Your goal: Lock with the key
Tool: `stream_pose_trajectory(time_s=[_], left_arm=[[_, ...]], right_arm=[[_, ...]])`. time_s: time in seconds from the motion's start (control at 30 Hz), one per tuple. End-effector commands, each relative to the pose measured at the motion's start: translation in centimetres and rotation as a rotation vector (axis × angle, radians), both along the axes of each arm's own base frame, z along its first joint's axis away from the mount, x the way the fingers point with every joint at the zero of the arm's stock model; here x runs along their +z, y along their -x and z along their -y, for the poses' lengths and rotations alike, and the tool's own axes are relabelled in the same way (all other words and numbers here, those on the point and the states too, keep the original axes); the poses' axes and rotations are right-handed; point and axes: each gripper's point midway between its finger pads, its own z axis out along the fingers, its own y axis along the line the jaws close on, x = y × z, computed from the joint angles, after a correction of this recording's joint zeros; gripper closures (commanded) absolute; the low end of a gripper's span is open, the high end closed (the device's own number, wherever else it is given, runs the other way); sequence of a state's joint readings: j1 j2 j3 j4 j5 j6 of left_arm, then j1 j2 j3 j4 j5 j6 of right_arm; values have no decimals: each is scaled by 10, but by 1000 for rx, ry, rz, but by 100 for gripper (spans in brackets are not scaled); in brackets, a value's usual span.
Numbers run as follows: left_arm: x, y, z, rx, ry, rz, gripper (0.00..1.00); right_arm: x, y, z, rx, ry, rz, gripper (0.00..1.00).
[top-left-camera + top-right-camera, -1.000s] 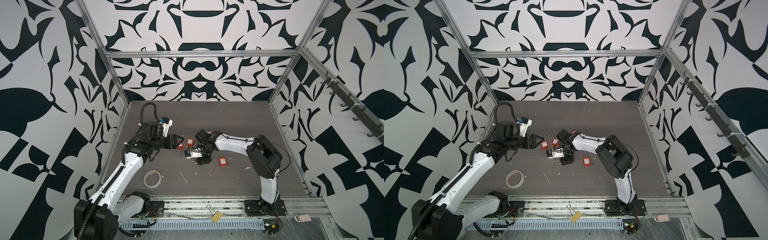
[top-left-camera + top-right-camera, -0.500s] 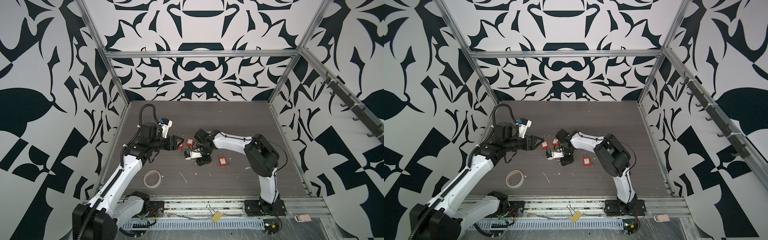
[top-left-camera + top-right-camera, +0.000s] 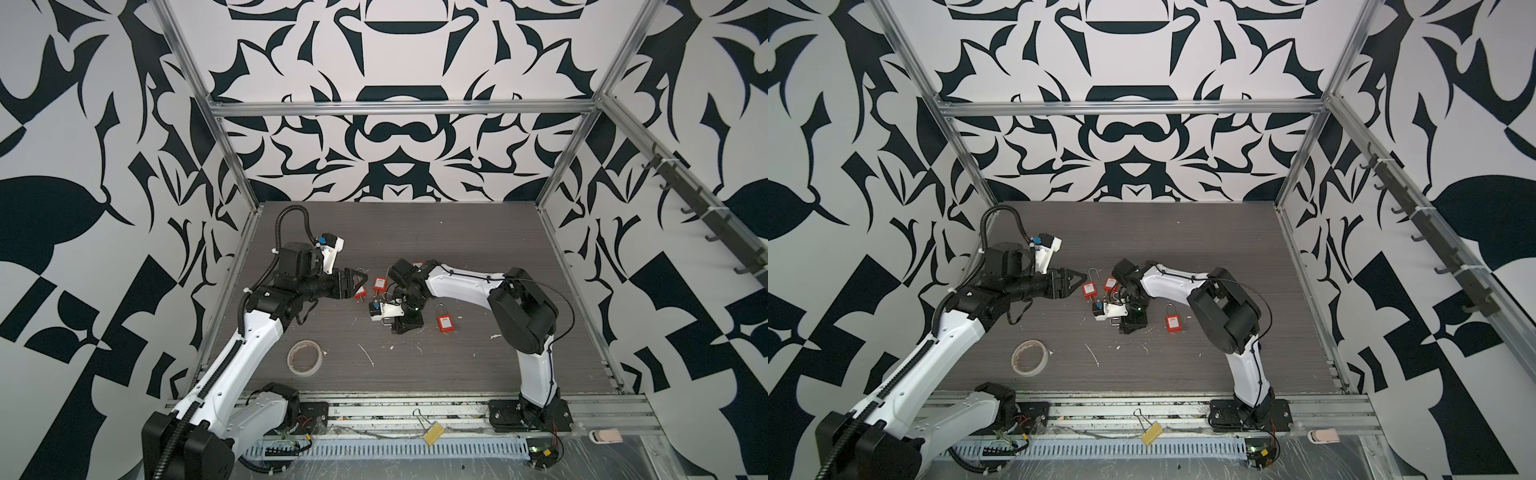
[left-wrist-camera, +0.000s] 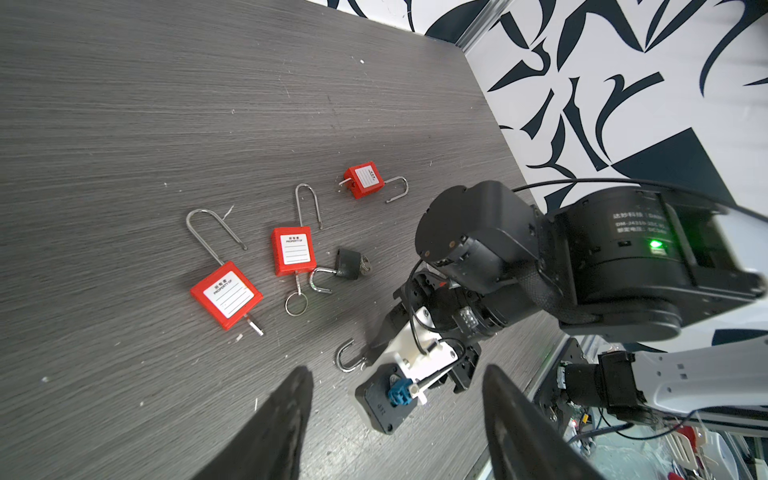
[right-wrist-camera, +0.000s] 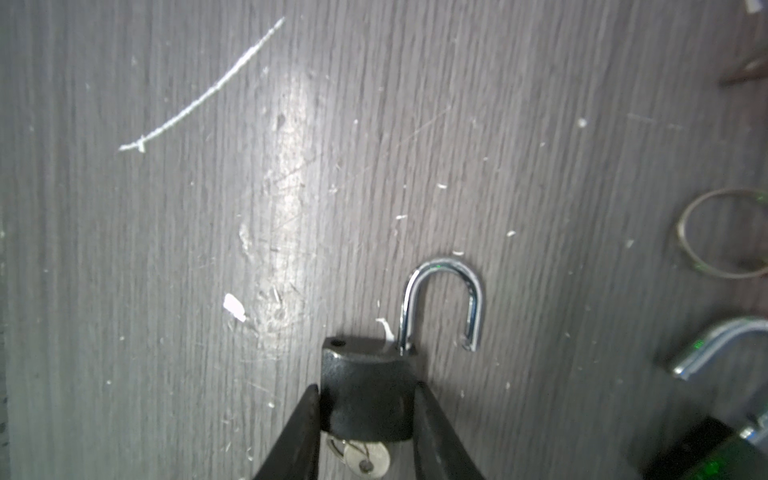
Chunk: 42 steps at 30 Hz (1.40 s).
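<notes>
A small black padlock (image 5: 368, 395) lies on the dark table with its steel shackle (image 5: 442, 303) swung open. A silver key (image 5: 368, 457) sticks out of its base. My right gripper (image 5: 368, 399) points down at the table, its two fingers pressed against the padlock's sides. In both top views it sits mid-table (image 3: 397, 326) (image 3: 1125, 326). In the left wrist view only the shackle (image 4: 347, 357) shows, under the right wrist camera. My left gripper (image 3: 359, 279) (image 4: 395, 372) hovers open and empty to the left, near the red padlocks.
Three red padlocks (image 4: 226, 295) (image 4: 292, 251) (image 4: 364, 181) and a second black padlock (image 4: 348, 264) lie close together, all with open shackles. A key ring (image 4: 296, 303) lies among them. Another red padlock (image 3: 444, 323) lies right of the right gripper. A tape roll (image 3: 304, 357) lies front left.
The right gripper's jaws have narrowed onto the black padlock. The left arm has shifted slightly and its gripper has stayed open.
</notes>
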<state>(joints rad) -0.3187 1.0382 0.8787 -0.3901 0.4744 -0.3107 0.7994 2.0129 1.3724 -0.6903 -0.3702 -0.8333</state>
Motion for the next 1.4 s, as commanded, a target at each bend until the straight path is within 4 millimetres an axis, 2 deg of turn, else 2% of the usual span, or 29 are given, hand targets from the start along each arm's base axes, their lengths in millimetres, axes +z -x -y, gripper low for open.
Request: stream_pose_trajectory(time_s=[0.0, 0.33, 0.43, 0.6, 0.77, 0.93, 1.03, 1.23, 1.37], left_arm=[[5, -1, -1, 6, 1, -2, 33], [7, 8, -2, -87, -72, 124, 30], [13, 12, 0, -158, -95, 248, 29], [35, 6, 2, -200, -131, 479, 29], [26, 1, 2, -210, -169, 533, 27], [25, 13, 13, -339, -154, 652, 27], [16, 6, 14, -350, -191, 706, 22], [7, 23, 36, -578, -212, 849, 31], [-6, 31, 49, -661, -291, 967, 32]], right_arm=[[-1, 7, 2, -14, 10, -25, 67], [34, 0, -5, -3, -97, 58, 71], [42, 0, -5, 10, -133, 61, 71], [58, 4, 0, -6, -197, 33, 72], [77, 2, 18, -43, -238, -16, 70], [90, -4, 36, -78, -258, -16, 69], [96, -7, 44, -95, -252, -21, 69], [106, -9, 52, -111, -239, -30, 69], [116, -6, 54, -146, -275, -51, 68]])
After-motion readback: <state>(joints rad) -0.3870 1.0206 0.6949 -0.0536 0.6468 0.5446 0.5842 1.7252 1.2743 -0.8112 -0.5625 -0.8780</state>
